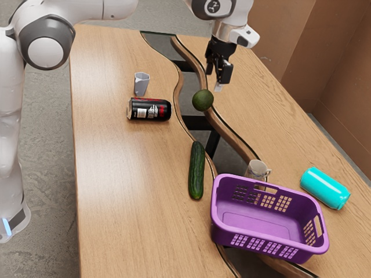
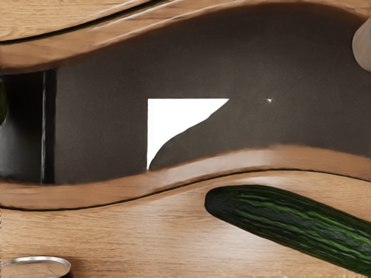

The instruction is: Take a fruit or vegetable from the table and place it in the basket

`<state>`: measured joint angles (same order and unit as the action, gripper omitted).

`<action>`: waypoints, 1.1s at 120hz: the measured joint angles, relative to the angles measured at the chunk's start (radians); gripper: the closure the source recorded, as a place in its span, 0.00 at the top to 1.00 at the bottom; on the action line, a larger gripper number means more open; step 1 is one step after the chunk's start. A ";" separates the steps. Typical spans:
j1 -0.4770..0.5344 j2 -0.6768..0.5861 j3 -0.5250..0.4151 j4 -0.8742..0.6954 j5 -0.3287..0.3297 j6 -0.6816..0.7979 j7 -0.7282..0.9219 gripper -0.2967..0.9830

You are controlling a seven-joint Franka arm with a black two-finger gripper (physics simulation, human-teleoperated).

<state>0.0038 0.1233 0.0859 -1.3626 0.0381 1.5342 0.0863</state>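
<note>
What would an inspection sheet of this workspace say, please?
Surface: wooden table, split by a wavy dark channel.
Job's things: cucumber lying beside the channel; round green fruit at the channel; purple basket upright, nothing inside.
Clutter: black can and turquoise can, both on their sides; small grey cup; mug beside the basket.
Gripper: open, holding nothing.
Cables: nothing seen.
Surroundings: grey floor, brown walls.

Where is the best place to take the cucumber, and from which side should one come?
I would grip the cucumber around its middle, coming from above, with one finger at each long side: it lies flat, is long and narrow, and the middle probably balances best.
</note>
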 joint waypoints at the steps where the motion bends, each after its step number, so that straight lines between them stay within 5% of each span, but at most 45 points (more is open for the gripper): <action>1: 0.000 0.000 0.000 0.000 0.000 0.000 0.001 0.77; 27: 0.002 0.003 -0.001 0.000 -0.036 -0.001 -0.012 0.77; 45: -0.004 0.002 -0.002 0.032 -0.089 -0.042 -0.262 0.77; 109: -0.010 0.043 -0.109 0.120 -0.070 -0.140 -1.070 0.77; 132: -0.014 -0.070 -0.139 -0.181 -0.079 -0.036 -1.284 0.77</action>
<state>-0.0103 0.0535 -0.0531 -1.5433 -0.0413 1.4985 -1.1978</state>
